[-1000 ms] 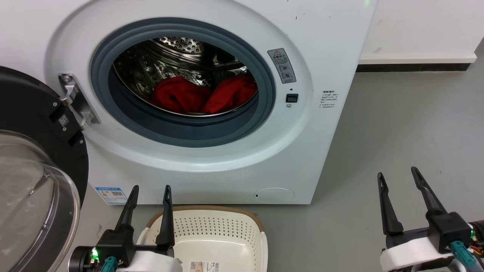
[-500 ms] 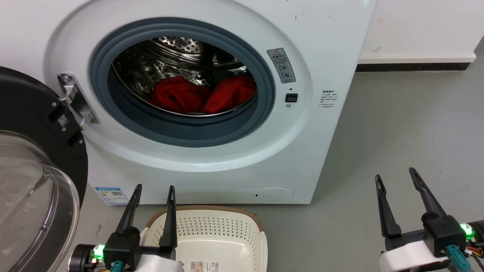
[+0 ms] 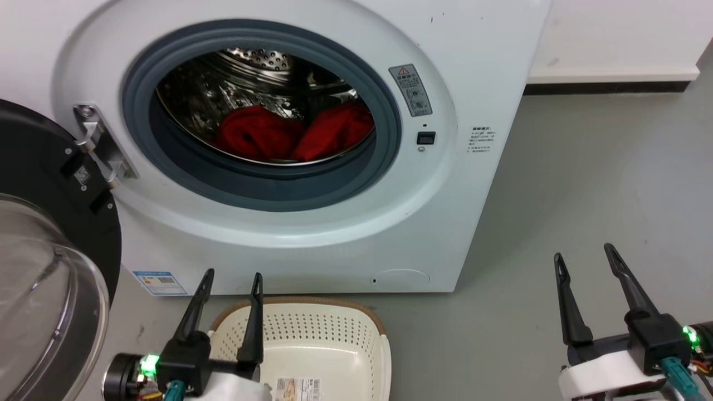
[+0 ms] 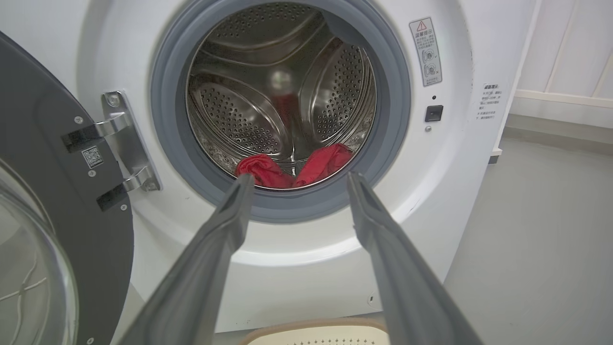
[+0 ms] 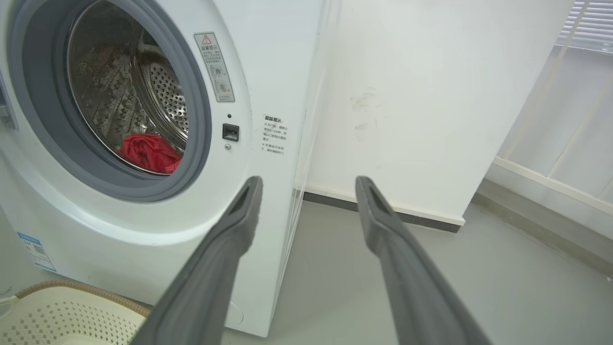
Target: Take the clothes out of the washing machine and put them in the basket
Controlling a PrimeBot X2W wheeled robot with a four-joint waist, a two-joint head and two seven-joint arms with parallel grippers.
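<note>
Nearest you at seven o'clock, your left gripper (image 3: 233, 274), fingers apart, sits at the left rim of the cream-white perforated plastic basket (image 3: 312, 328). At four o'clock your right gripper (image 3: 584, 252) is likewise spread over grey floor (image 3: 557, 195). Farther, at twelve, two bright red fabric garments (image 3: 289, 133) lie inside the steel drum (image 3: 223, 94) of the white front-loading washing machine (image 3: 345, 245).

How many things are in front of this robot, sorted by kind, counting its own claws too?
red garments: 2
washing machine: 1
basket: 1
robot claws, the left gripper and the right gripper, both open: 2
Total: 6
</note>
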